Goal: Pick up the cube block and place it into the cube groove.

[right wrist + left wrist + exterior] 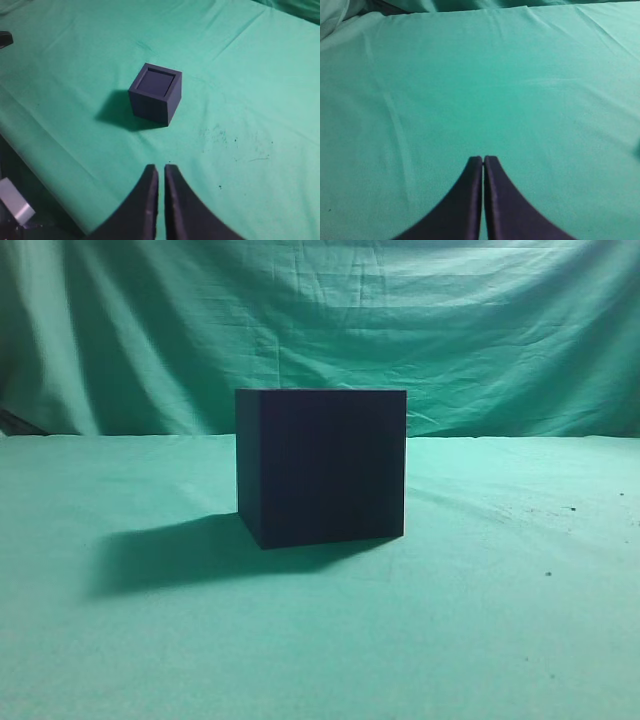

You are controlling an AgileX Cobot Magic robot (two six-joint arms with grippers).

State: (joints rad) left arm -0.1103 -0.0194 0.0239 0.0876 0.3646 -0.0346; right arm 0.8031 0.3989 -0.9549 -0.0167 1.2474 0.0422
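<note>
With the block (pixel 155 83) apparently already seated in the groove (pixel 169 76) of the box (pixel 150 107) mid-bench, both the left gripper (pixel 483 159) and right gripper (pixel 161 168) clenched empty, we should confirm it sits flush and stay clear.

Box (pixel 322 465) sits abt mid counter (pixel 500 620), backdrop cloth (pixel 320 330) behind it. Cube groove (pixel 157 83) opens in box top; cube block (pixel 158 84) appears seated inside it. Right hand (pixel 161 172) near side of box, well apart. Left hand (pixel 483 162) over bare counter.
</note>
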